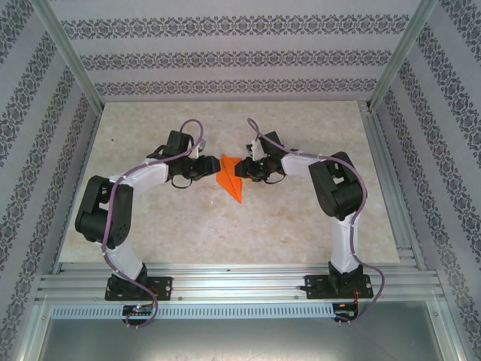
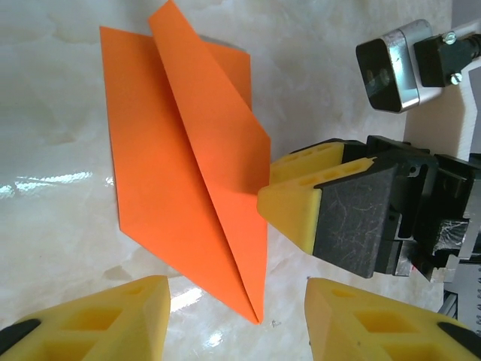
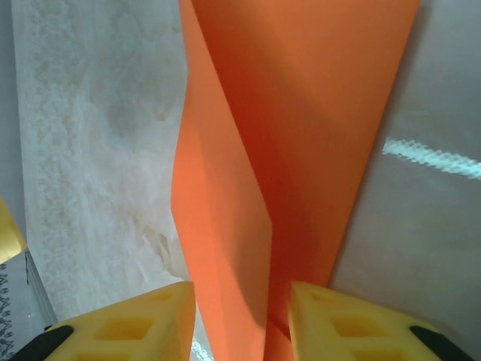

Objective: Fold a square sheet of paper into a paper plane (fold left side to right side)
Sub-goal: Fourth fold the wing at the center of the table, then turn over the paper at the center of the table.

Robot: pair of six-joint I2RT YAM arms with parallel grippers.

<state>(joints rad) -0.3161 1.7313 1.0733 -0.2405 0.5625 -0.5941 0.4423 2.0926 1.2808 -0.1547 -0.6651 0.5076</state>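
The paper (image 2: 165, 188) lay flat on the table (image 1: 301, 226), folded into a long pointed dart shape, with one flap (image 3: 225, 226) lifted off the layer beneath along a slanting crease. Its narrow tip pointed toward the arm bases and its broader end away from them. On the paper's right edge, about halfway along, the right gripper (image 1: 246, 168) stood with its jaws partly apart and astride the raised flap. The flap ran up between its two yellow fingers (image 3: 353, 323) with a gap on either side (so it was straddled rather than pinched, as far as the wrist view showed). From the other arm's camera, one of those fingers (image 2: 289, 207) sat right against the flap's edge. On the paper's left side the left gripper (image 1: 204, 167) hovered close, its jaws partly open with nothing between the pads. One of its fingers (image 2: 113, 320) sat just off the paper's lower left edge, and the paper's tip fell in the open gap between the two. Both arms bent inward toward the paper, which lay near the table's middle.
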